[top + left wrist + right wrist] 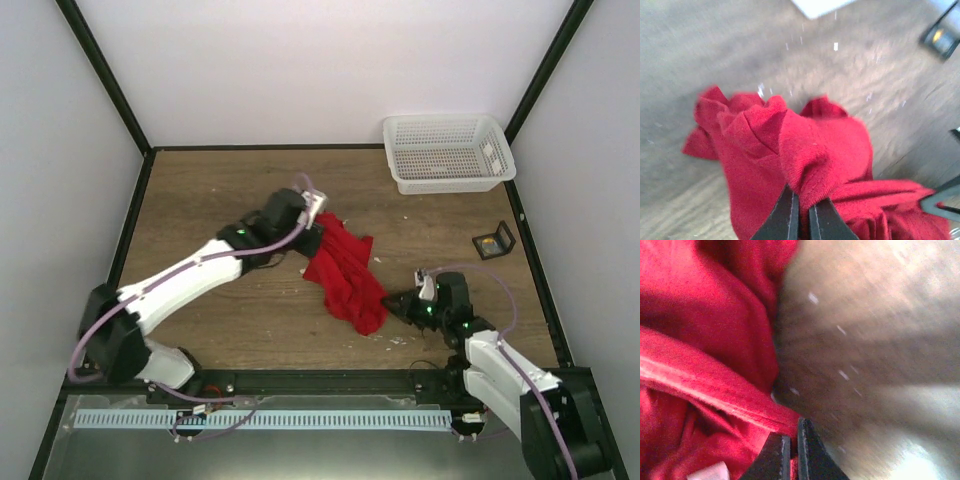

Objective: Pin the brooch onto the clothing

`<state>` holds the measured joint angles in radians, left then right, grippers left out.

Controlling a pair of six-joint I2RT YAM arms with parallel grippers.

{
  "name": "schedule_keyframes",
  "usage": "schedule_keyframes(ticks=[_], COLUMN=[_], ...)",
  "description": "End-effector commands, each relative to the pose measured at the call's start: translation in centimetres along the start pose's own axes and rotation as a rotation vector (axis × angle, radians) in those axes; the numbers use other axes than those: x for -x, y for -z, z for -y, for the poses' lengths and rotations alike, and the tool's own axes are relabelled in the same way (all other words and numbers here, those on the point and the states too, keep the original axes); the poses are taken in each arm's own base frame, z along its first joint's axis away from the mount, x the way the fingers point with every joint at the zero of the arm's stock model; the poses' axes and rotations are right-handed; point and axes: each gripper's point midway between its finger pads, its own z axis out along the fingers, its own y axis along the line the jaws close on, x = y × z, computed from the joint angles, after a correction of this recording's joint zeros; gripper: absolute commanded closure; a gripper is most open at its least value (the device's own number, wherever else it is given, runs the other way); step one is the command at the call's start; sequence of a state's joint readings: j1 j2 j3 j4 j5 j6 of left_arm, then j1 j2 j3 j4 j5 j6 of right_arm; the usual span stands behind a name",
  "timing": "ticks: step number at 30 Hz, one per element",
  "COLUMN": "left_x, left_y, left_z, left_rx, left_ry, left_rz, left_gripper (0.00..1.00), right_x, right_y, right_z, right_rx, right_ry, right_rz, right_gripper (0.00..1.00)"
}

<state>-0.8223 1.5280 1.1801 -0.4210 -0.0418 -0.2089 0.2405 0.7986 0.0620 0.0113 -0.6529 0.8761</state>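
The red T-shirt lies bunched in a strip on the wooden table, stretched between both grippers. My left gripper is shut on a fold at its far end; the left wrist view shows the jaws pinching red cloth. My right gripper is shut on the near right end; the right wrist view shows the jaws clamped on a hem of the shirt, with the white neck label close by. A tiny yellow-gold piece, the brooch as far as I can tell, sits in the open black case.
A white mesh basket stands at the back right. The small open black case is at the right edge, also blurred in the left wrist view. Small white specks lie on the wood. Black frame rails border the table.
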Motion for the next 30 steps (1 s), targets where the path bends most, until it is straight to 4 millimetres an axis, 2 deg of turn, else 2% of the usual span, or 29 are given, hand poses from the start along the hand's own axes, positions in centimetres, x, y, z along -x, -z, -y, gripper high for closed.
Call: schedule_keyframes(ticks=[1, 3, 5, 9, 12, 13, 15, 17, 18, 19, 21, 22, 24, 25, 27, 30], left_x=[4.9, 6.2, 7.0, 7.7, 6.8, 6.4, 5.5, 4.3, 3.7, 2.9, 1.6, 1.1, 0.6, 0.6, 1.3, 3.2], left_y=[7.4, 11.7, 15.2, 21.5, 25.0, 25.9, 27.4, 28.1, 28.2, 28.1, 27.7, 27.5, 27.2, 27.1, 26.9, 25.7], left_z=[-2.3, -3.1, -3.7, -3.5, -4.3, -4.7, -4.9, -4.3, -3.7, -3.3, -3.8, -4.2, -4.9, -5.1, -5.0, -3.4], left_rx=[-0.042, -0.062, -0.079, -0.082, -0.026, -0.002, 0.009, -0.036, -0.070, -0.095, -0.074, -0.050, -0.004, 0.012, 0.010, -0.080], left_ry=[0.077, 0.089, 0.091, 0.061, 0.062, 0.071, 0.077, 0.078, 0.069, 0.063, 0.082, 0.085, 0.085, 0.087, 0.080, 0.039], left_rz=[0.227, 0.321, 0.393, 0.489, 0.550, 0.569, 0.601, 0.614, 0.611, 0.596, 0.552, 0.527, 0.493, 0.484, 0.476, 0.478], left_gripper=[1.00, 1.00, 1.00, 1.00, 1.00, 1.00, 1.00, 1.00, 0.95, 0.87, 0.56, 0.35, 0.08, 0.02, 0.00, 0.00], right_x=[6.9, 9.5, 12.2, 17.9, 20.7, 21.6, 21.8, 20.9, 20.2, 19.4, 18.3, 18.0, 17.9, 17.8, 17.6, 16.6], right_y=[0.4, 0.4, 0.5, 1.7, 3.2, 3.8, 4.4, 5.1, 5.4, 5.5, 5.4, 5.2, 4.6, 4.2, 3.2, 1.8], right_z=[-5.1, -7.6, -11.0, -20.2, -27.2, -30.4, -34.9, -38.8, -40.6, -42.1, -44.0, -44.4, -44.4, -43.9, -42.8, -41.4], right_rx=[0.024, 0.020, 0.036, 0.118, 0.221, 0.278, 0.409, 0.535, 0.582, 0.616, 0.640, 0.642, 0.634, 0.627, 0.609, 0.597], right_ry=[0.212, 0.299, 0.401, 0.639, 0.795, 0.850, 0.946, 1.036, 1.089, 1.145, 1.227, 1.249, 1.261, 1.261, 1.256, 1.251], right_rz=[0.193, 0.227, 0.254, 0.324, 0.370, 0.372, 0.324, 0.269, 0.247, 0.231, 0.209, 0.195, 0.166, 0.147, 0.108, 0.054], right_gripper=[0.99, 0.99, 0.99, 0.99, 0.99, 0.99, 0.99, 0.99, 0.99, 0.99, 0.99, 0.99, 0.99, 0.99, 0.99, 0.99])
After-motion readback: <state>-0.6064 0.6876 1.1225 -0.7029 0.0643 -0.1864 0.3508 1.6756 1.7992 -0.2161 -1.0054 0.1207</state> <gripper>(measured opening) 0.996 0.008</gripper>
